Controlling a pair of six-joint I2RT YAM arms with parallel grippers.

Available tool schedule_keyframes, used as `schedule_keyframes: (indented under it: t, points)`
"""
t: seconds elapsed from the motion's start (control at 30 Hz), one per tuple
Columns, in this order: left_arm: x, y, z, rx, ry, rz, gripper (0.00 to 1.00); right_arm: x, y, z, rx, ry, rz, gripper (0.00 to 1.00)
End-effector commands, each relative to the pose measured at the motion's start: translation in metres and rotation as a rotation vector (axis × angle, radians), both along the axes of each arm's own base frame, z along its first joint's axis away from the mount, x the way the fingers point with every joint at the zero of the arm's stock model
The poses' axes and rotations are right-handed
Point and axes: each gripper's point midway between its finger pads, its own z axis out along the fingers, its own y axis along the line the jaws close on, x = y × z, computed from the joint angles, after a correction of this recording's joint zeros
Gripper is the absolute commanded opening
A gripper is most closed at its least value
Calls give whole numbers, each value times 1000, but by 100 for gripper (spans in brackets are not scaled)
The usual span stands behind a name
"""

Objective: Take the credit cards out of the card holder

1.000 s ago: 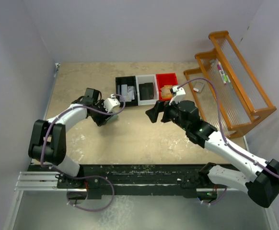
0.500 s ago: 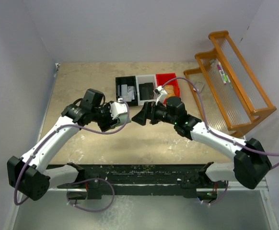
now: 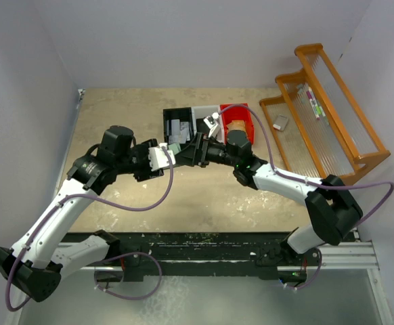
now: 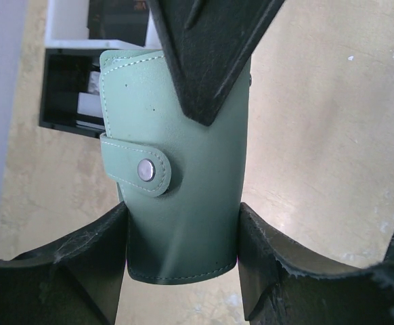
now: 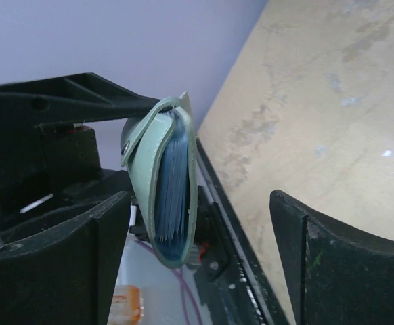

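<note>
My left hand (image 4: 183, 233) is clamped on one end of the card holder (image 4: 177, 156), a finger pressed on each long edge. It holds the holder off the table (image 3: 116, 115), just in front of the black bin (image 3: 166, 125). The holder is folded shut, with its snap tab (image 4: 137, 170) buttoned across the outer panel. From my right wrist camera I see it edge-on, and the cards (image 5: 173, 196) show as a packed stack of thin edges between the two panels. My right hand (image 5: 197, 198) is spread wide around the holder's free end, which sits much closer to one finger than the other. From the left wrist, one right finger crosses in front of that end. I cannot tell whether it touches.
</note>
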Motion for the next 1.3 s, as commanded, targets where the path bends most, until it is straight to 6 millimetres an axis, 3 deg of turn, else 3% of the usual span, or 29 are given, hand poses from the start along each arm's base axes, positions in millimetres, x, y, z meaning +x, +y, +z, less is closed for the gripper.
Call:
schedule_keyframes:
  t: [0.0,0.1,0.13,0.17,0.27,0.3,0.4,0.53,0.63,0.7,0.97,1.13,1.27]
  points:
    - [8,-10,46,-48,-200,-82,43,-10,16,58,180,-71,109,77]
    - [10,-10,53,-59,-228,-72,44,-18,19,66,213,-86,165,41]
    - [10,-10,54,-64,-229,-69,52,-22,18,69,227,-100,182,29]
    - [9,-10,54,-69,-219,-67,65,-27,16,74,244,-112,201,18]
    - [2,-11,47,-84,-146,-52,93,-32,6,82,251,-172,230,1]
    - [-1,-12,43,-87,-108,-46,99,-31,2,81,223,-206,236,0]
    - [-8,-14,40,-106,8,-9,99,-18,-10,63,66,-274,209,0]
    - [-12,-21,53,-175,90,31,100,-5,-24,44,-148,-341,168,0]
    - [-8,-25,56,-201,83,40,93,11,-38,28,-305,-336,82,0]
    - [0,-25,55,-197,56,57,87,13,-39,28,-332,-307,53,0]
    - [23,-21,52,-174,-87,68,75,6,-17,45,-364,-249,-45,0]
    - [23,-18,37,-118,-156,9,69,2,1,54,-336,-207,-58,0]
    - [20,-19,43,-122,-228,-34,65,2,11,54,-333,-172,-63,0]
